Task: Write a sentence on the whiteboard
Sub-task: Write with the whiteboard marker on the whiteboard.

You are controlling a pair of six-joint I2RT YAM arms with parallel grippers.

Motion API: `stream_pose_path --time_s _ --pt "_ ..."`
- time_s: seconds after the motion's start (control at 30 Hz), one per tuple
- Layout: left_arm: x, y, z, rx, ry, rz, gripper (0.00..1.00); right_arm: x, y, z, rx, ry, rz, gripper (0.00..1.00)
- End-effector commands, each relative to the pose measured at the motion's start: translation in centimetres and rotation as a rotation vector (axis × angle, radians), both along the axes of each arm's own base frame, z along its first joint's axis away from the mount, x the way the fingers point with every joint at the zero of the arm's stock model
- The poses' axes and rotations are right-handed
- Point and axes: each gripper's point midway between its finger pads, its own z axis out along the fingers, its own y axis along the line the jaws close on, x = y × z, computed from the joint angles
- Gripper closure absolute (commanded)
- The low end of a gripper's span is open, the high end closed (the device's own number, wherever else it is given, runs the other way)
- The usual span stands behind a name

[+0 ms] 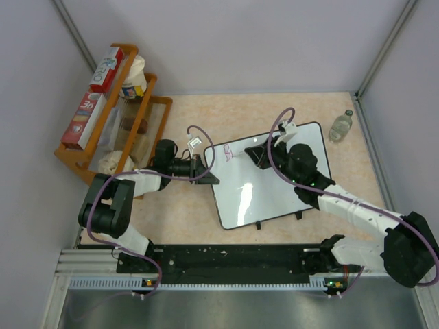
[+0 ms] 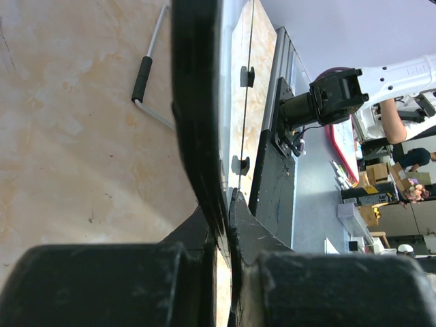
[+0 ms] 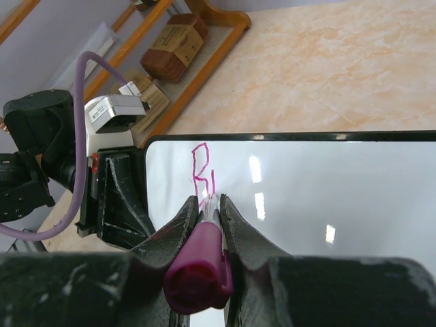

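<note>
Status: whiteboard [image 1: 274, 185] is propped up at a slant on the surface [image 1: 206, 116], roughly centre, a bit skewed, its small feet on the edge toward me.

My left hand [image 2: 227, 211] is pinched right down on the board's left edge, one finger on each side of the thin black frame. Nothing else is in it.

My right hand [image 3: 210, 204] is closed tight on a magenta marker [image 3: 197, 269], butt end toward the wrist camera, tip pointing at the board near its far left corner. The tip is well out past the fingers, but I can't confirm contact, though it looks to be touching.

The writing [image 3: 202, 170] on the board now is a pink "B" plus one stroke beside it, probably the start of the next letter. My read: very early, nearly the whole sentence left.

Handling, my judgement:
- The board is stiff, light and glossy, so it will likely skate on the surface under pen drag unless clamped. The frame edge is the sensible grip, and the left hand has it.
- The face is slick, so light pressure should do. Pressing hard risks skidding the tip or shoving the board.
- The marker is a smooth plastic barrel and could twist in the grip. It's held well back from the tip, which is less good for control.

There's plenty of bare white to the right of the letters. A bottle [image 1: 341, 126] stands off the board's far right corner, apart from it. A wooden rack [image 1: 167, 104] sits on the left, beyond the left arm.
</note>
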Motion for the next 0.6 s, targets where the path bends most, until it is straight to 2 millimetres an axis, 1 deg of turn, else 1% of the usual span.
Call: stream_pose_path --time_s 0.0,0.17,0.23,0.37,0.57 --pt "0.1 -0.1 -2.5 0.068 -0.156 -0.009 1.00 1.6 -0.3 2.5 0.035 -0.062 -0.053 1.00" --pt "0.1 -0.1 -2.5 0.067 -0.157 -0.009 1.00 1.9 0.0 2.6 0.022 -0.059 -0.052 1.00" --pt "0.1 -0.1 -2.5 0.067 -0.157 -0.009 1.00 2.4 -0.4 2.7 0.016 -0.057 -0.081 1.00" --pt "0.1 -0.1 -2.5 0.067 -0.157 -0.009 1.00 2.7 -0.7 2.7 0.015 -0.056 -0.104 1.00" --pt "0.1 -0.1 -2.5 0.069 -0.157 -0.008 1.00 2.6 -1.1 2.6 0.015 -0.043 -0.122 1.00"
